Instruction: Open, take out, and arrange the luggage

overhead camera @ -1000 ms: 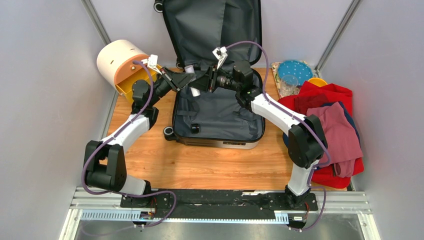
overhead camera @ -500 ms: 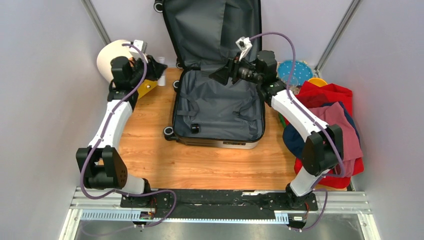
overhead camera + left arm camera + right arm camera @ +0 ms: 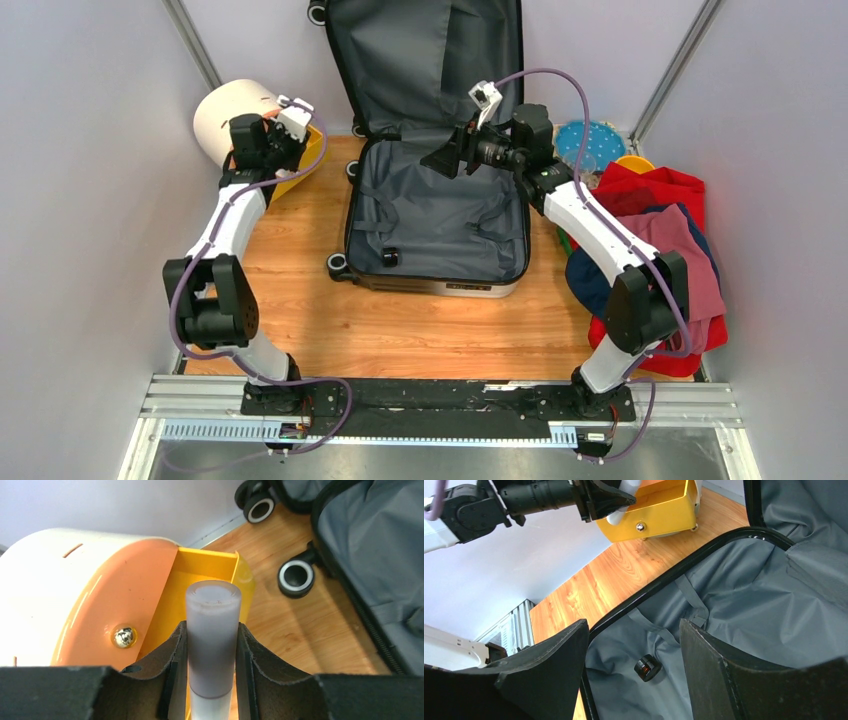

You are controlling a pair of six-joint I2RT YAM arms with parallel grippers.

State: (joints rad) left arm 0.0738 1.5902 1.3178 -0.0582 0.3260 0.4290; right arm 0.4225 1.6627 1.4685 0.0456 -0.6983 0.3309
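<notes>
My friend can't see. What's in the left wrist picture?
The left fingers pinch a pale grey tube in front of the open yellow drawer of a round cream box. The open suitcase and its black wheels sit to the right.

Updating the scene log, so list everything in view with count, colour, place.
luggage: one, grey-lined, open, table centre
small black item: one, on the luggage lining
round box: one, cream and orange, far left
drawer: one, yellow, pulled out of round box
tube: one, pale grey, above the drawer
clothes: one pile, red, maroon, blue, right edge
plate: one, blue, far right
table: one, wood, under everything
arms: two, white and black, near edge
left end effector: one, black, shut on the tube
right end effector: one, black, open over luggage
</notes>
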